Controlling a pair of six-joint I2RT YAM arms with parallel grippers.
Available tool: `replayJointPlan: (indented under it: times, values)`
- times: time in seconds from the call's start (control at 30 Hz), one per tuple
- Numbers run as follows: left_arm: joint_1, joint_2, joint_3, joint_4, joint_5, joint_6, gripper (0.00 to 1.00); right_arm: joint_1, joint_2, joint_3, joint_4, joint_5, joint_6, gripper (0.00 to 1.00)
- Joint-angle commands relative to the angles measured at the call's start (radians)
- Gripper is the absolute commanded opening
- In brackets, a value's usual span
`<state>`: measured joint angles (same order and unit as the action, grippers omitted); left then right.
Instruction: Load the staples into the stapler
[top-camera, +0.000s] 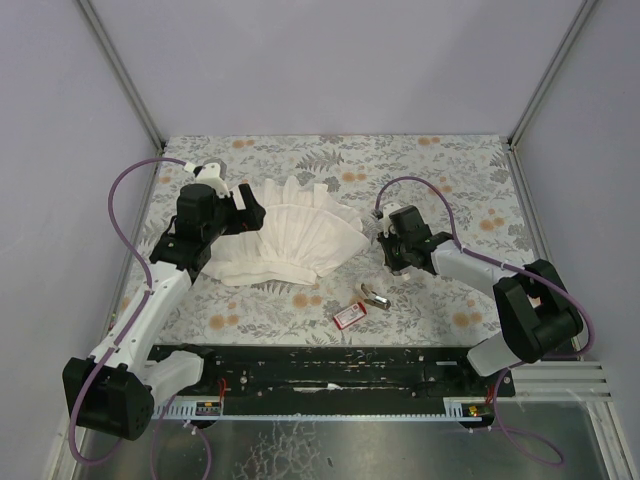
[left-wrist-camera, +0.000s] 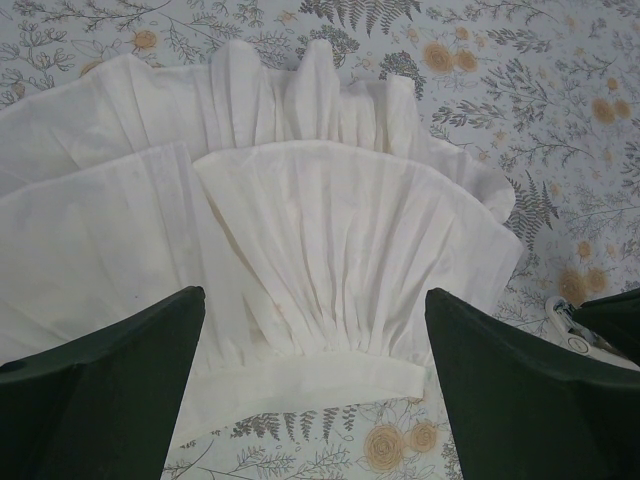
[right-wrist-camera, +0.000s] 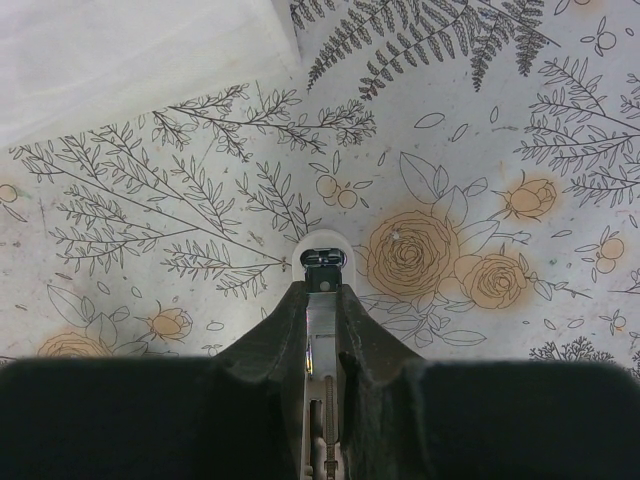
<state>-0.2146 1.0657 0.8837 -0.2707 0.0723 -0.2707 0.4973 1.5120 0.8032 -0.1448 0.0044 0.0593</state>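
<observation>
My right gripper (right-wrist-camera: 322, 292) is shut on a narrow metal stapler (right-wrist-camera: 325, 250) with a white rounded end; its staple channel and spring show between the fingers. It hangs just above the floral table. In the top view this gripper (top-camera: 384, 238) is right of the cloth. The red staple box (top-camera: 349, 315) with a white label lies closed in front of the arms. A small silvery-dark metal piece (top-camera: 373, 296) lies just beside it; I cannot tell what it is. My left gripper (left-wrist-camera: 315, 300) is open and empty over the cloth's near hem.
A big white pleated cloth (top-camera: 290, 243) is spread at the table's middle left, also in the left wrist view (left-wrist-camera: 300, 230). A black rail (top-camera: 330, 368) runs along the near edge. Grey walls enclose the table on three sides.
</observation>
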Motion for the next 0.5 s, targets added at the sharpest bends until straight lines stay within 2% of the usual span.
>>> replayJointPlan:
  times: [0.0,0.47]
  values:
    - [-0.002,-0.003,0.003,0.055,0.012,0.021,0.9,0.0,-0.036,0.041,0.001,-0.014,-0.016,0.18]
    - [-0.002,-0.007,0.001,0.055,0.015,0.022,0.9,-0.003,0.009,0.04,0.001,0.005,-0.027,0.18]
